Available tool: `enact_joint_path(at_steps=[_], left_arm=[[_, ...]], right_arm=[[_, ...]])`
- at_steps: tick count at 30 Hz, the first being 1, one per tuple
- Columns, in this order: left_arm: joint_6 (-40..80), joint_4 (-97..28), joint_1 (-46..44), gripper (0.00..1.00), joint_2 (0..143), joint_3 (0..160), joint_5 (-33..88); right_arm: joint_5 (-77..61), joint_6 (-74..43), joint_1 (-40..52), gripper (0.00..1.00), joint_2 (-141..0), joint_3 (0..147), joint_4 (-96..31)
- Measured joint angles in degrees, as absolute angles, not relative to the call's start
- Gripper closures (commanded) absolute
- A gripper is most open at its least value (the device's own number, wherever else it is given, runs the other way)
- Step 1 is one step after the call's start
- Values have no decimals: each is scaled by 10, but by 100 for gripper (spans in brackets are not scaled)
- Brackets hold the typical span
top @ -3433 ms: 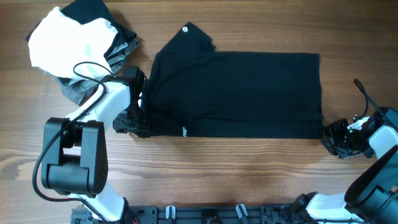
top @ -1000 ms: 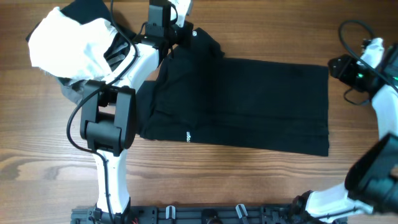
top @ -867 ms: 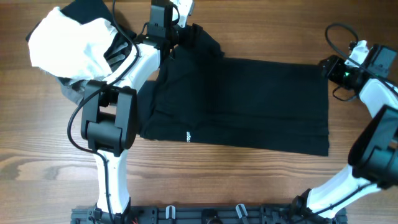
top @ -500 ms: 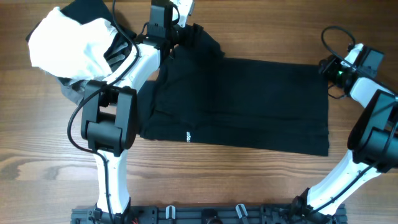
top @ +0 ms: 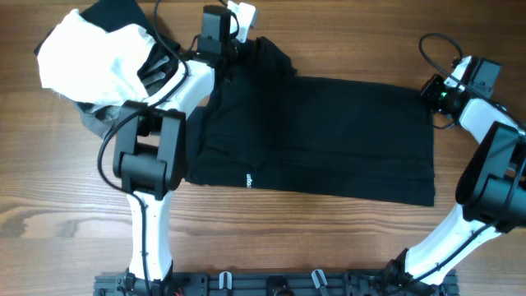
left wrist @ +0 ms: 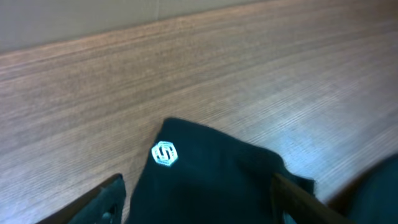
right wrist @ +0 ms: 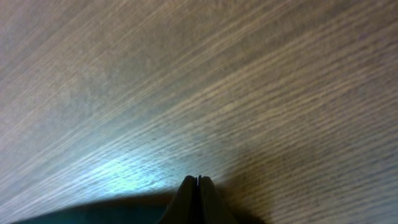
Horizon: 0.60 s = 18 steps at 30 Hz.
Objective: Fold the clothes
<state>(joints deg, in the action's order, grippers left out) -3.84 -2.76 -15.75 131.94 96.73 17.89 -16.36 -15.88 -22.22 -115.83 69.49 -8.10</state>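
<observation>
A black garment lies flat across the middle of the table, with a small white logo near its far left corner. My left gripper is at that corner. In the left wrist view its gripper is open, with one finger on each side of the black cloth. My right gripper is at the garment's far right corner. In the right wrist view its gripper is shut, its tips over the wood beside the dark cloth edge. I cannot tell if cloth is pinched.
A pile of white, grey and black clothes sits at the far left, beside my left arm. A black rail runs along the near table edge. Bare wood lies in front of the garment.
Both grippers have left the garment's near corners for its far corners. In the last second the right gripper has shifted left to the far right corner, and the left has barely moved.
</observation>
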Motion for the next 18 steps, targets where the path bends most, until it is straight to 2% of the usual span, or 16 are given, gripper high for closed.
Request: enact_joint_path(at_steps=[3, 6, 9, 10, 18], left_arm=[[-38, 25, -157, 32, 1361, 967, 179], [-39, 51, -158, 43, 1388, 967, 179], [-38, 49, -168, 89, 1398, 967, 179], [-35, 52, -173, 96, 1400, 967, 179], [-27, 79, -191, 96, 1405, 967, 194]], right_arm=[[-165, -159, -222, 95, -1139, 695, -107], [-169, -159, -222, 95, -1139, 695, -120], [-169, -159, -222, 94, -1139, 695, -133], [-169, -159, -222, 94, -1139, 695, -138], [-169, -130, -222, 94, -1138, 695, -177]])
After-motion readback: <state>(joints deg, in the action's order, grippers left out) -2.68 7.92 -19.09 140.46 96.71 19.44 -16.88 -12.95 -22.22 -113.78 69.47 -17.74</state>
